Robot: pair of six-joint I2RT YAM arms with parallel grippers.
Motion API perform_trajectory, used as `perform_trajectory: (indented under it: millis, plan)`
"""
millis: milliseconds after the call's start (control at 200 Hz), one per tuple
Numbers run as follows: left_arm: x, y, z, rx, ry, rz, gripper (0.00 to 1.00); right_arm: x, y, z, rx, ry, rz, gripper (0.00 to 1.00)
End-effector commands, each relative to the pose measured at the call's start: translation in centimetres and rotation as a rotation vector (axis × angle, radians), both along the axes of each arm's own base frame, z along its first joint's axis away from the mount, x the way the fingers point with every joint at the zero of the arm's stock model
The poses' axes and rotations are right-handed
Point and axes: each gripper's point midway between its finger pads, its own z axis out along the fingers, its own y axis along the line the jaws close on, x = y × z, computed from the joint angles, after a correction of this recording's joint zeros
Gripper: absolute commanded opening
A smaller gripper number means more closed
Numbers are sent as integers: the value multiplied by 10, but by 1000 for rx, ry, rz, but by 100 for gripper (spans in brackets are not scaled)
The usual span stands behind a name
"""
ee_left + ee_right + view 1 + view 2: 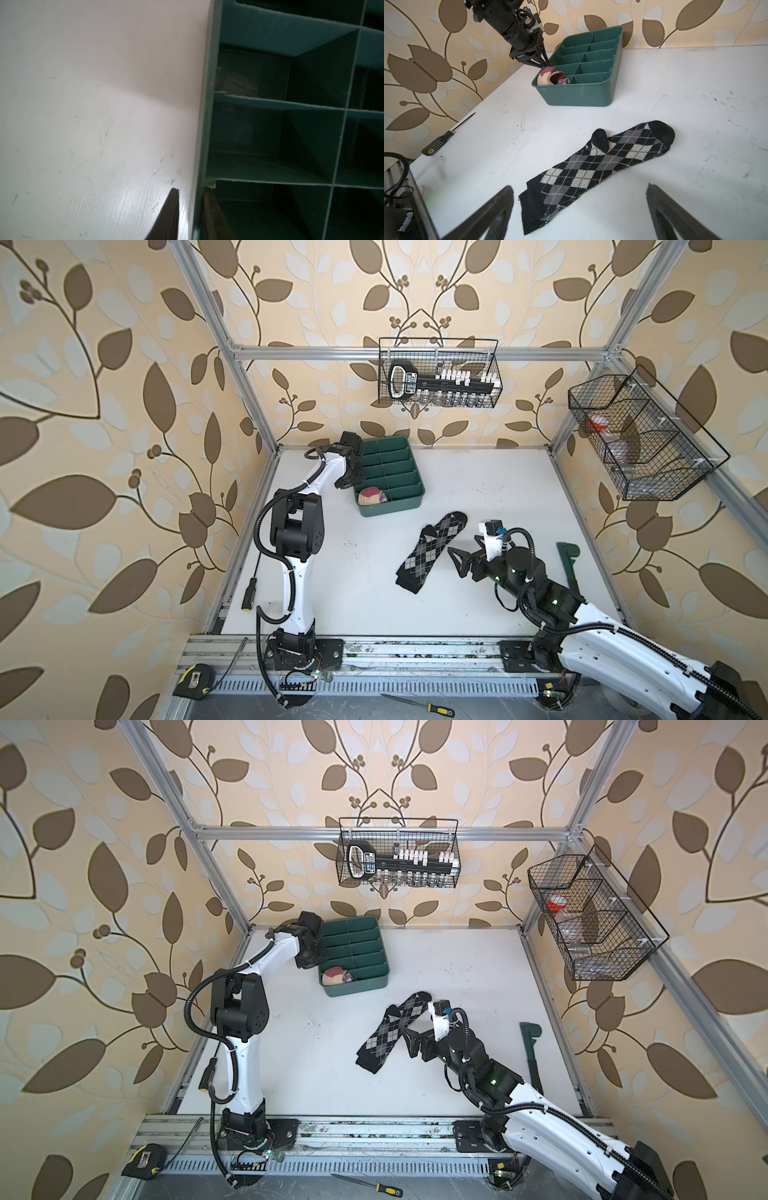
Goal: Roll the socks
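White tabletop point(374, 580): green divided plastic tray point(390, 508) sat far-left, long black-grey-white argyle sock point(432, 551) lay flat, bundled beige-and-maroon sock point(371, 497) in the tray's near-left cell. Your right gripper point(579, 186) hung spread by the cuff; pinch both layers squarely. Your left gripper point(544, 63) straddled the tray wall, grip unclear.

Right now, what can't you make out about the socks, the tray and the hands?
- Beige sock: lower part hidden by the green tray wall in the right wrist view; too small in both top views.
- Left hand: fingers cut off by the left wrist view's edge; grip on tray wall unclear.
- Side basket: contents too small.
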Motion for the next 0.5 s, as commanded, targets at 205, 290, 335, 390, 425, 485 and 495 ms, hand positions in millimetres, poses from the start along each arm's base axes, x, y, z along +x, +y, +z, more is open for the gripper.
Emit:
perform_trajectory:
  millis: [205, 290, 335, 390, 425, 485, 495]
  plan:
    - [1, 8, -11, 78, 18, -44, 7, 0, 2, 7, 7, -14, 8, 100]
    - [1, 14, -9, 135, 21, -75, 0, 0, 2, 8, 2, -16, 11, 100]
    - [2, 18, -9, 169, 19, -92, 0, 0, 2, 8, 2, -18, 11, 100]
    - [3, 23, -6, 210, 15, -112, 0, -1, 2, 7, -3, -16, 13, 100]
    - [4, 27, -3, 239, 9, -122, 0, -1, 3, 6, -5, -14, 18, 100]
    - [6, 31, 0, 278, 0, -141, 0, -2, 3, 5, -11, -10, 24, 100]
    - [7, 31, 1, 282, -3, -147, 0, -2, 3, 4, -12, -9, 26, 100]
